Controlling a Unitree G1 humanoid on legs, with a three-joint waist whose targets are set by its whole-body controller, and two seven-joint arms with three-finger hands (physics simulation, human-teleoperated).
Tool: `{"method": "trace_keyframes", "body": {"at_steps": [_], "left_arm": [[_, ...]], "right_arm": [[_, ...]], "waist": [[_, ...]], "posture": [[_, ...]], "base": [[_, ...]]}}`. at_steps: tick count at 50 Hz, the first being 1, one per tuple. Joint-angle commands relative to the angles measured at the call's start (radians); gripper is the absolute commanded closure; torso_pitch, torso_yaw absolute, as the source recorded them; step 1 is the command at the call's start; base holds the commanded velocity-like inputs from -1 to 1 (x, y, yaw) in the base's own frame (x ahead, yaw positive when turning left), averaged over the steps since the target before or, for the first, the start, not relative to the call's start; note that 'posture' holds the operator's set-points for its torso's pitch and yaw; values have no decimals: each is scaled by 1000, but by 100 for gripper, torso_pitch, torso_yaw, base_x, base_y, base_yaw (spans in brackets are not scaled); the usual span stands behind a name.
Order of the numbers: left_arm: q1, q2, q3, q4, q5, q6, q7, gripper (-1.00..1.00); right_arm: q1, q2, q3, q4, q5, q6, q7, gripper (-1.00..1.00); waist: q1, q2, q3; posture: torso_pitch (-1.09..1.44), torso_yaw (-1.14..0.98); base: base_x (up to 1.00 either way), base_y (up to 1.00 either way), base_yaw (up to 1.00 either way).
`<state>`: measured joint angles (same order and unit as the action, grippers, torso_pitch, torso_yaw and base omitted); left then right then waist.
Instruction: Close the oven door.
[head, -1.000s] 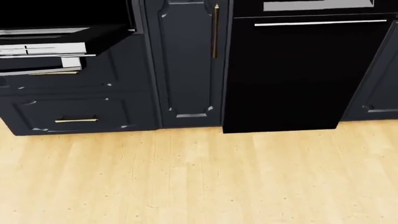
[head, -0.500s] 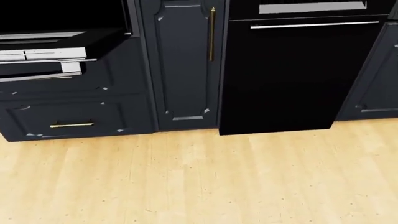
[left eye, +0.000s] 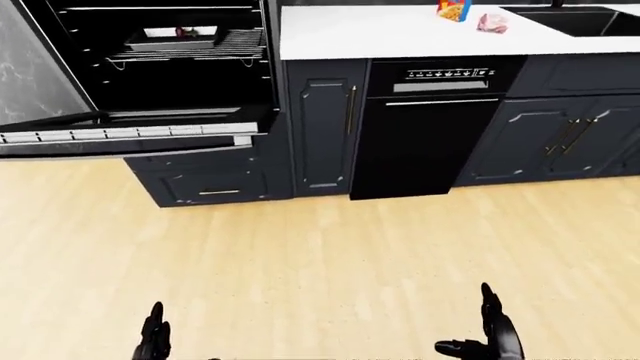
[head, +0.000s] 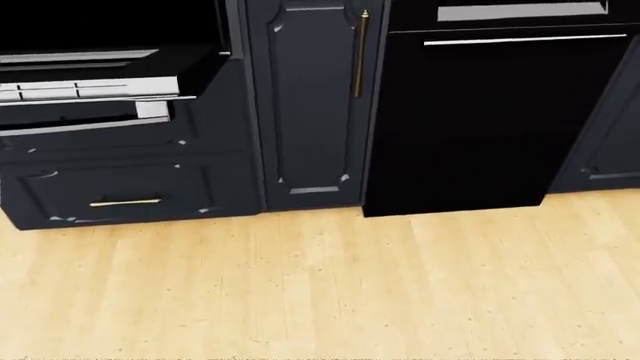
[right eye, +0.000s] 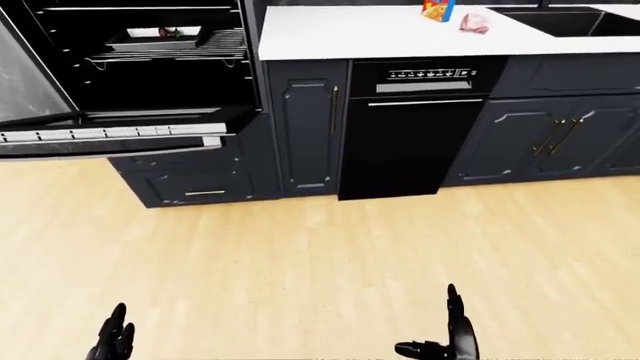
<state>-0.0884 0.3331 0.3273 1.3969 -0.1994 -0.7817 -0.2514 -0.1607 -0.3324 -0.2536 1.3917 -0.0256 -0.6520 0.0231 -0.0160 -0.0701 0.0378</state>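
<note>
Oven door (left eye: 130, 135) hangs open upper left — well apart from both open-fingered hands, left hand (left eye: 154, 341), right hand (left eye: 497, 335).

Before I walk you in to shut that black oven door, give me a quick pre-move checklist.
1. Black drop-down oven door open and level: ok.
2. Left hand empty, fingers open: ok.
3. Right hand empty, fingers open: ok.
4. Hands within reach of the door: not ok, light wooden floor lies between.
5. Metal tray sits inside on the wire rack, clear of the door: ok.
</note>
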Motion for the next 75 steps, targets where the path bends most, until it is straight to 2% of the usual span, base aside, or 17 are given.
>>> {"method": "trace_keyframes", "body": {"at_steps": [1,7,14,16,30,31,35,39,43,44,54,58,59,62,67,71,75], "left_arm": [[-8,20,6,-20,-5,-27,2,-100],[-8,20,7,-20,-6,-28,0,-100],[-8,20,5,-20,-4,-26,1,-100],[-8,21,5,-20,-4,-27,1,-100],[-8,20,7,-20,-5,-27,-1,-100],[-8,20,7,-20,-5,-27,-2,-100],[-8,20,6,-20,-5,-25,-2,-100],[-8,20,6,-20,-6,-24,-3,-100],[-8,20,6,-20,-6,-25,-3,-100],[-8,20,6,-20,-6,-25,-2,-100],[-8,20,6,-20,-5,-28,-3,-100],[-8,20,6,-20,-6,-28,-3,-100],[-8,20,7,-20,-6,-28,-3,-100],[-9,19,8,-20,-9,-28,-6,-100],[-8,20,7,-20,-7,-29,-2,-100],[-9,18,12,-20,-16,-25,1,-100],[25,-9,17,-11,28,-59,17,-100]], "right_arm": [[-15,-10,-3,-18,1,-20,-3,-100],[-22,-10,-6,-19,-3,-13,-1,-100],[-19,-10,-2,-18,-7,-11,-6,-100],[-19,-11,-1,-18,-12,-8,-11,-100],[-19,-15,-18,-15,-20,-10,2,-100],[-18,-13,-20,-15,-19,-10,5,-100],[-16,-12,-19,-15,-22,-11,2,-100],[-17,-12,-20,-15,-25,-10,1,-100],[-16,-12,-21,-15,-25,-10,2,-100],[-16,-12,-21,-15,-26,-10,3,-100],[-15,-4,-8,-21,-23,-11,-10,-100],[-10,-3,1,-21,-18,-14,-13,-100],[-11,-3,2,-22,-17,-13,-13,-100],[-10,-4,6,-22,-14,-13,-14,-100],[-7,-1,10,-22,-11,-15,-17,-100],[-10,-13,1,-18,-9,-12,1,-100],[1,-6,-1,-15,-20,-15,-8,-100]], "waist": [[-4,18,-17],[-2,27,-19],[0,169,-45],[11,138,-13],[7,-25,-16],[-4,18,-15],[0,8,-25],[2,57,-11],[8,178,-32],[14,135,-28],[10,49,-8],[3,-35,-25],[-7,19,-13],[-6,4,-26],[0,55,-11],[7,176,-31],[19,121,-16]], "posture": [[0,0],[0,0],[0,0],[0,0],[0,0],[0,0],[0,0],[0,0],[0,0],[0,0],[0,0],[0,0],[0,0],[0,0],[0,0],[0,0],[0,0]], "base": [[0,31,0],[0,31,0],[0,31,0],[0,32,0],[0,31,0],[0,30,0],[0,31,0],[0,31,0],[0,31,0],[0,31,0],[0,31,0],[0,31,0],[0,33,0],[0,32,0],[0,32,0],[0,31,0],[0,32,0]]}}
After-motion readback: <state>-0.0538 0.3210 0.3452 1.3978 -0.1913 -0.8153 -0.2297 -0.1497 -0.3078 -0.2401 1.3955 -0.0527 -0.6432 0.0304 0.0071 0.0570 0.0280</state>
